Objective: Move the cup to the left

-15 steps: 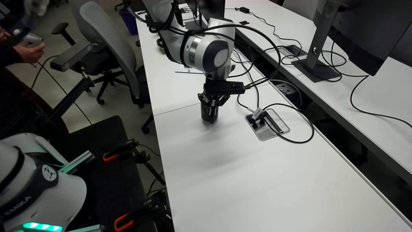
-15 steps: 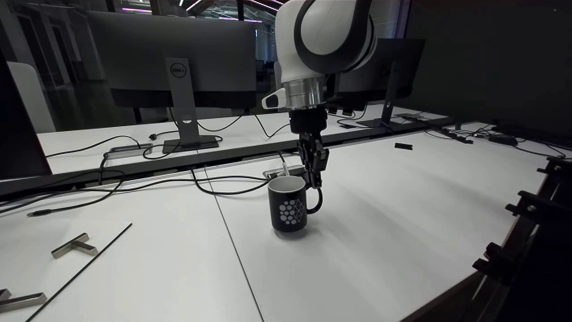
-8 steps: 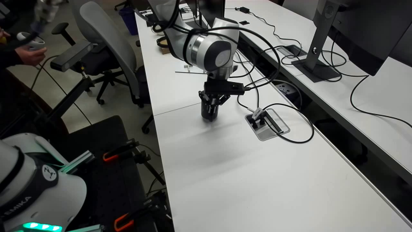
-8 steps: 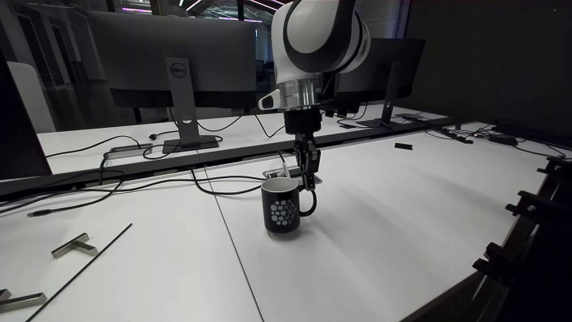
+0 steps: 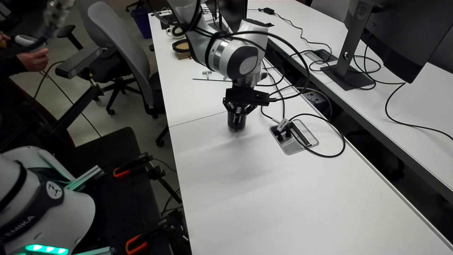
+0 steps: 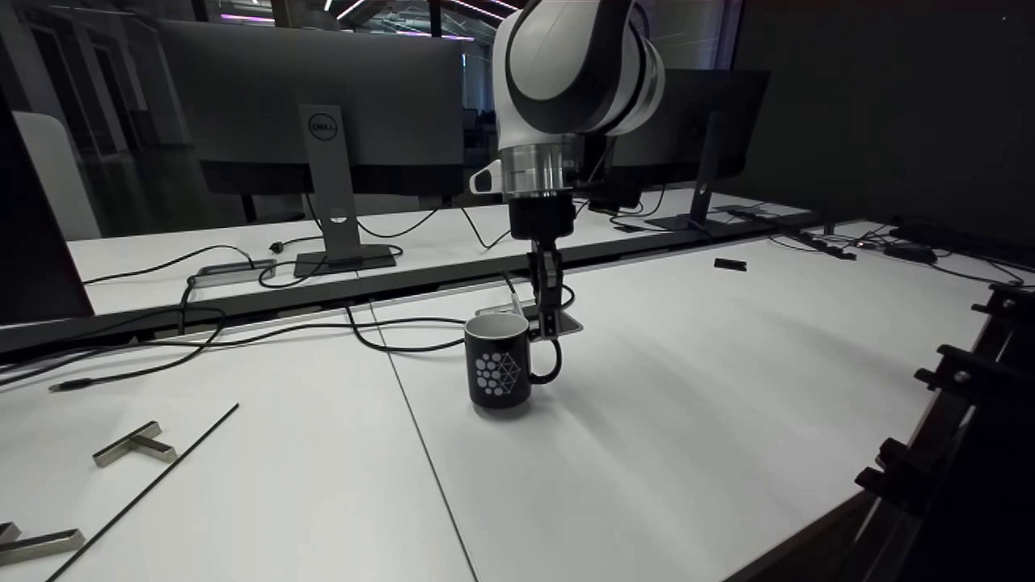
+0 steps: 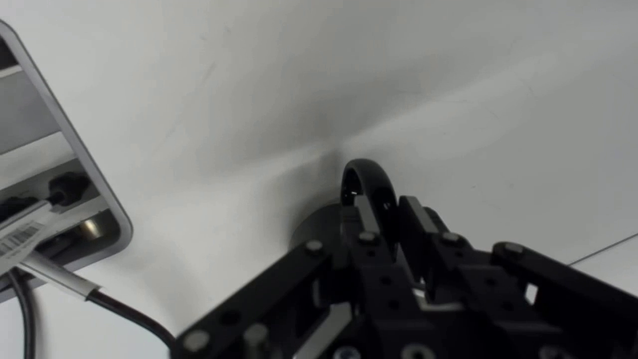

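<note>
The robot arm reaches down over the white surface, and its black tool has the cup by the handle. Peering in by way of the wrist view, I can make out the handle running up between the two fingers, which pinch it from either side. The cup itself is upright, black outside and pale within, with a light pattern on its wall (round dots on one half, a mesh of triangles on the other). Shadow lies right beneath it; whether its base touches the surface or floats just above, I cannot tell.

In both exterior views the cup is near the thin seam in the surface. A metal outlet panel is set in on the same side of that line, apart from the cup, and a black cable trails away from it. Across the seam lies a T-shaped metal piece. A monitor shows its back on the neighbouring desk, and a grey chair stands beside the surface.
</note>
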Robot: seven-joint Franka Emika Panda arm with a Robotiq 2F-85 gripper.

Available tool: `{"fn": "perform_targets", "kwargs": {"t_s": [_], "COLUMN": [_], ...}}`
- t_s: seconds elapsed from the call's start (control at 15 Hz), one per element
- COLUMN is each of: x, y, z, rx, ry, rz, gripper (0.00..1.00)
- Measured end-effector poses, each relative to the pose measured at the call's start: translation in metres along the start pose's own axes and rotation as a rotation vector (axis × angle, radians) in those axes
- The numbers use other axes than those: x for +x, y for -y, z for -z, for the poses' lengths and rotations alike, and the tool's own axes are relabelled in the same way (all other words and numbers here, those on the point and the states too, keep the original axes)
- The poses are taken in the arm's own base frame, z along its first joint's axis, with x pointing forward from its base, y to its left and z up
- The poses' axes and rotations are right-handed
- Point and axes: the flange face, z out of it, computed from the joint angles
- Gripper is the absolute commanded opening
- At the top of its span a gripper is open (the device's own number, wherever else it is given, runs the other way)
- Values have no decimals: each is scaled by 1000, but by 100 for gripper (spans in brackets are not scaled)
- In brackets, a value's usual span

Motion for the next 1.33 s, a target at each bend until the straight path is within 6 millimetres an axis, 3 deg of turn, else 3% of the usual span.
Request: {"fn": "perform_targets", "kwargs": {"t_s": [0.47, 0.53, 0.6, 0.73, 1.13, 1.33], "x": [3, 2, 1, -1, -1, -2], "y": [-2, -3, -3, -5, -10, -11], "z": [-2, -4, -5, -8, -5, -4], "rx": [-71, -79, -84, -88, -98, -101], "ry": [23, 29, 35, 40, 36, 35], "rz": [-70, -78, -85, -101, -128, -138], "gripper": [4, 8, 42, 50, 95, 100]}}
